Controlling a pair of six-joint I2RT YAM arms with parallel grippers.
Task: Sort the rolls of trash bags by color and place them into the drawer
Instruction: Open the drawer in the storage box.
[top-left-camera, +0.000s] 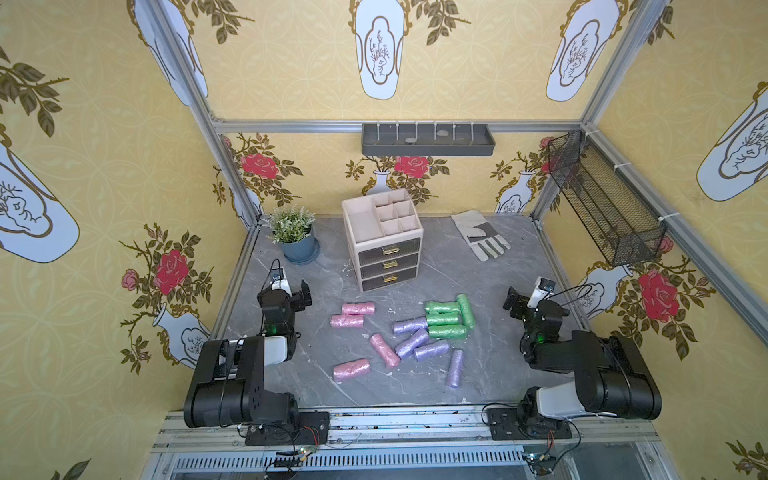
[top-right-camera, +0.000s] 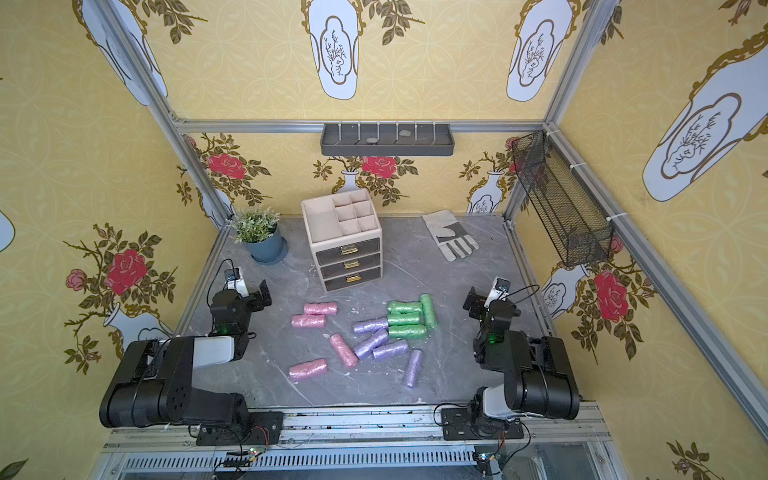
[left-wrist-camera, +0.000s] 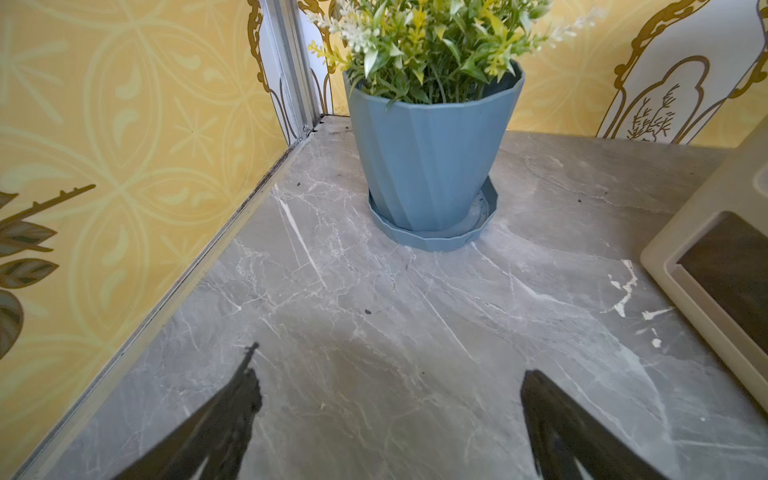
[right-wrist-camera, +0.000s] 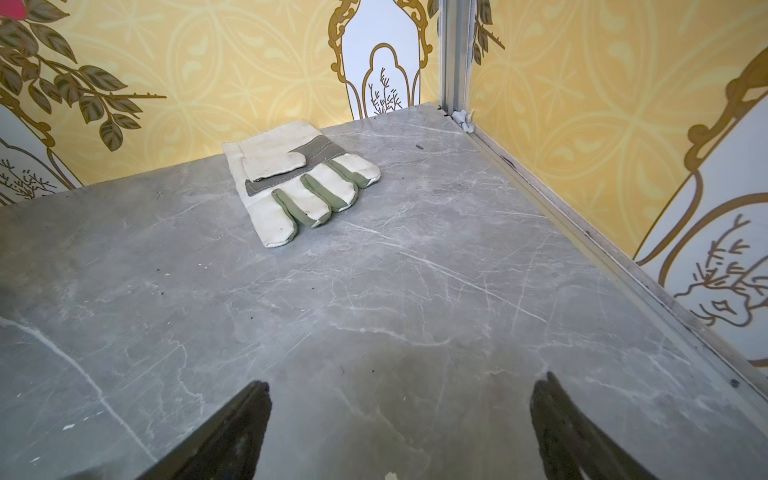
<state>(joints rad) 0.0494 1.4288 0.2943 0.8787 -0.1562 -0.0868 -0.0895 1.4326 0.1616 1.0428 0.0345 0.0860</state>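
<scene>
Pink rolls (top-left-camera: 358, 308) are lying crosswise nearest the left tool (left-wrist-camera: 390, 359) — it and the right tool (right-wrist-camera: 405, 378) are gaping wide, holding nothing.

Drawer (left-wrist-camera: 723, 266) cut off by left wrist view edge; wall tray (top-left-camera: 428, 150) bits unidentifiable.

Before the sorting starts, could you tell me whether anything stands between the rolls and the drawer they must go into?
No object lies on the table between the rolls and the drawer chest. All three drawers are shut, though, so their own fronts block entry. The plant and glove sit aside.
</scene>
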